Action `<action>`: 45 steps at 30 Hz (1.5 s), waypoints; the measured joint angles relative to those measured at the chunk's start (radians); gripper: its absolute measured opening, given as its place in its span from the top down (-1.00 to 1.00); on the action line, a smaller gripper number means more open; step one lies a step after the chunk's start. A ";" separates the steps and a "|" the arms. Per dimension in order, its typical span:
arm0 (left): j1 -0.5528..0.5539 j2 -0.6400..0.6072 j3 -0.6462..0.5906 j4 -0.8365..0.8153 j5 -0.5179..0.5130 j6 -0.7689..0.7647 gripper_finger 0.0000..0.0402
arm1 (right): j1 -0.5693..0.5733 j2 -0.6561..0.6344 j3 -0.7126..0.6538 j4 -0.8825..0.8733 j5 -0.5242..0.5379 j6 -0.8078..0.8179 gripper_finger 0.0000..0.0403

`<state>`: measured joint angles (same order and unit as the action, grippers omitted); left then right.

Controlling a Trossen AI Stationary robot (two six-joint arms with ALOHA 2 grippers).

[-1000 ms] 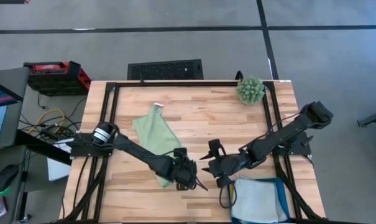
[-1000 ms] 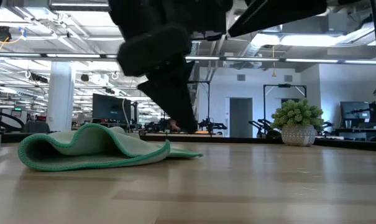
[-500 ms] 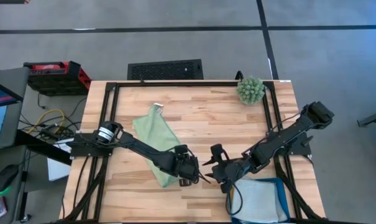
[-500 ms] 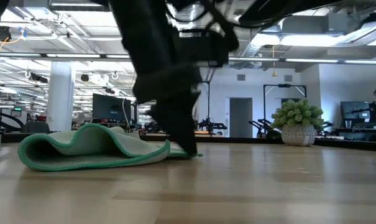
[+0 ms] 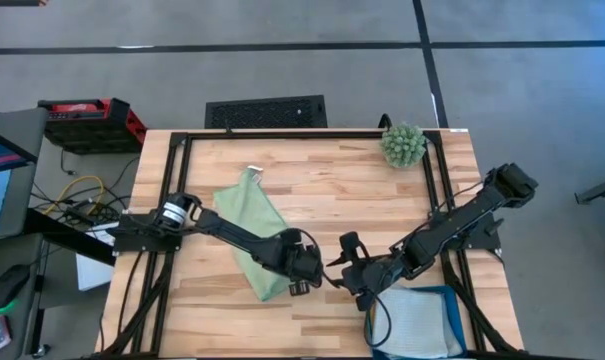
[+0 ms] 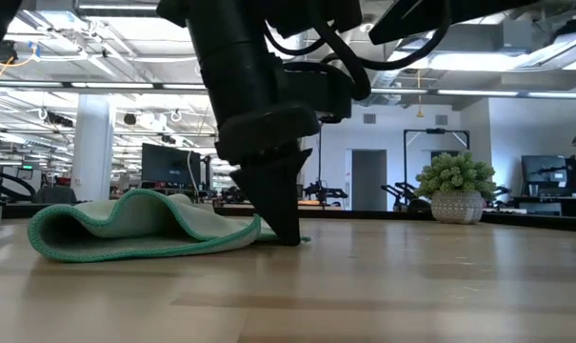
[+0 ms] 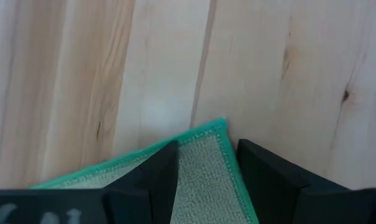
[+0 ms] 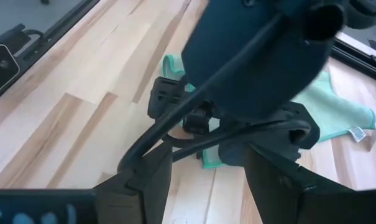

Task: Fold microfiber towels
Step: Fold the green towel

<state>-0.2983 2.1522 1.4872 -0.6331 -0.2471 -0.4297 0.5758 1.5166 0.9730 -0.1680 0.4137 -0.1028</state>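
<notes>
Jaws spread, left gripper (image 7: pixel 203 177) was lowered astride the light green towel (image 5: pixel 254 225) corner; pinch seemingly next; right gripper (image 5: pixel 354 272) spread beside.

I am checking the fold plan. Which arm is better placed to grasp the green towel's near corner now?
Left, probably. The left gripper is open, its fingers either side of the light green towel corner on the table. The right gripper waits open beside it, off the cloth.

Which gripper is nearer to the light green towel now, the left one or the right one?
Left. The left gripper is down at the light green towel, its open fingers astride a corner. The right gripper is beside it, off the cloth.
</notes>
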 joint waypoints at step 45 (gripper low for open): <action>-0.036 -0.432 0.071 -0.385 -0.271 -0.168 1.00 | -0.096 0.356 0.013 0.409 -0.189 -0.238 -0.08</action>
<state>-0.3343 1.7206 1.5581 -1.0180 -0.5182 -0.5976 0.4797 1.8729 0.9855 0.2409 0.2248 -0.3409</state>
